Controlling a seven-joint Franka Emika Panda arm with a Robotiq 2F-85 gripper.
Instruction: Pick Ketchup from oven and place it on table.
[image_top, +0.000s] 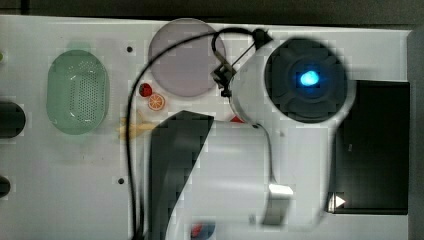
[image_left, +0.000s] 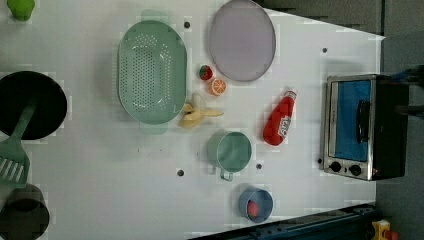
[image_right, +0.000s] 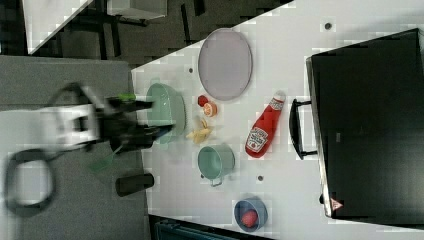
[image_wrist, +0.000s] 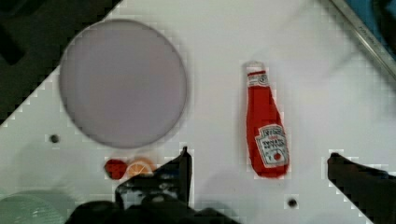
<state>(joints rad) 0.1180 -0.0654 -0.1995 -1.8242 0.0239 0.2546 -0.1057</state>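
The Ketchup (image_left: 280, 120) lies flat on the white table (image_left: 125, 175), in front of the oven (image_left: 360, 125), whose blue glass door is shut. In the right view the Ketchup (image_right: 262, 127) lies beside the handle of the oven (image_right: 370, 125). The wrist view looks down on the Ketchup (image_wrist: 266, 128) lying free, with a corner of the oven (image_wrist: 369, 42) at the edge. My gripper (image_wrist: 259, 156) hangs open well above it, one dark finger on each side, holding nothing. The right view has my gripper (image_right: 162, 119) high over the scene. In the top view my arm covers most of the bottle.
A grey plate (image_left: 242, 40), a strawberry (image_left: 205, 72), an orange slice (image_left: 217, 86) and a banana (image_left: 197, 112) lie near the bottle. A green colander (image_left: 152, 72), green cup (image_left: 230, 150), blue bowl (image_left: 256, 204) and black pan (image_left: 30, 105) stand farther off.
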